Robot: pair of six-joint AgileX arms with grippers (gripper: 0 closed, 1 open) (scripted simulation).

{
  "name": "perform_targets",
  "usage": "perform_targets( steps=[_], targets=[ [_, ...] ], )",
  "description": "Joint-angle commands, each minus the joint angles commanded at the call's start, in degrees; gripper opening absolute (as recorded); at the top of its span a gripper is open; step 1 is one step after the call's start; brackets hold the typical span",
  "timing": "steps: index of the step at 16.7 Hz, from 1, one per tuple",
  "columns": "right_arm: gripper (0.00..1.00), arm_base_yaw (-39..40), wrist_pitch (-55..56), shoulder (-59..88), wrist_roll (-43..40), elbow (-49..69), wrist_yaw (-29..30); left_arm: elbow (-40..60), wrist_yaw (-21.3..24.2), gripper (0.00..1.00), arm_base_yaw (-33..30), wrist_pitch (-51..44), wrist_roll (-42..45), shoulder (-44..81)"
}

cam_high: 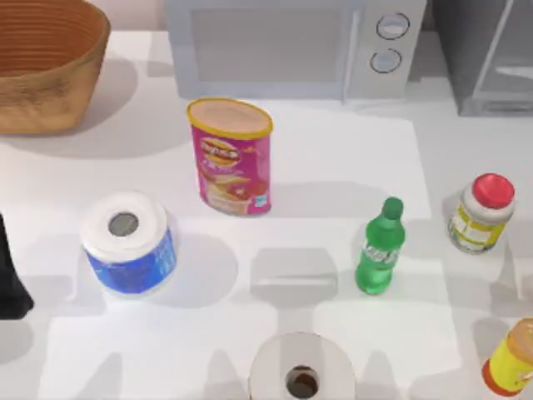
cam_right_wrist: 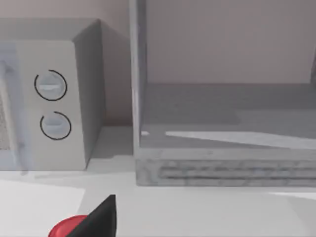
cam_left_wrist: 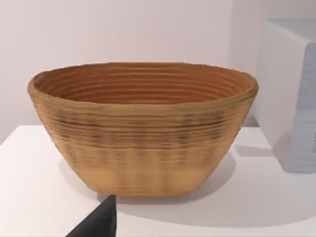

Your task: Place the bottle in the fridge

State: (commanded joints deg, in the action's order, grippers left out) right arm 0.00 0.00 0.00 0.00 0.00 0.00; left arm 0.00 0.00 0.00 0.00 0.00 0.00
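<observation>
Top view: the bottle [cam_high: 380, 247] stands upright on the white table [cam_high: 333, 158], right of centre, with bare table all around it. A red-lidded jar [cam_high: 480, 213] stands to its right, a yellow jar [cam_high: 511, 358] at the right edge nearer the front, a pink can [cam_high: 231, 156] to its left. The fridge [cam_high: 491, 58] sits at the far right corner, just beside the microwave [cam_high: 291, 46]. A basket [cam_high: 46, 62] fills the far left corner. The left arm [cam_high: 12, 279] is at the left edge.

Right wrist view: the fridge's front stands open onto a grey interior [cam_right_wrist: 227, 113]; a dark finger tip [cam_right_wrist: 98, 219] shows, and whether that gripper is open cannot be told.

Left wrist view: the same holds for the left gripper's finger [cam_left_wrist: 96, 222], seen before the basket.
</observation>
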Motion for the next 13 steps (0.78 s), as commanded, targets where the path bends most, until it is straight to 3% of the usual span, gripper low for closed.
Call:
perform_targets(
  steps=[6, 13],
  targets=[
    [1.00, 4.02, 4.39, 6.28, -1.65, 0.56, -3.35, 0.00, 0.00, 1.00, 0.00, 0.00, 0.00, 0.00],
    [1.00, 13.96, 22.47, 38.50, -3.63, 4.05, -11.46, 0.00, 0.00, 1.00, 0.00, 0.00, 0.00, 0.00]
  ],
)
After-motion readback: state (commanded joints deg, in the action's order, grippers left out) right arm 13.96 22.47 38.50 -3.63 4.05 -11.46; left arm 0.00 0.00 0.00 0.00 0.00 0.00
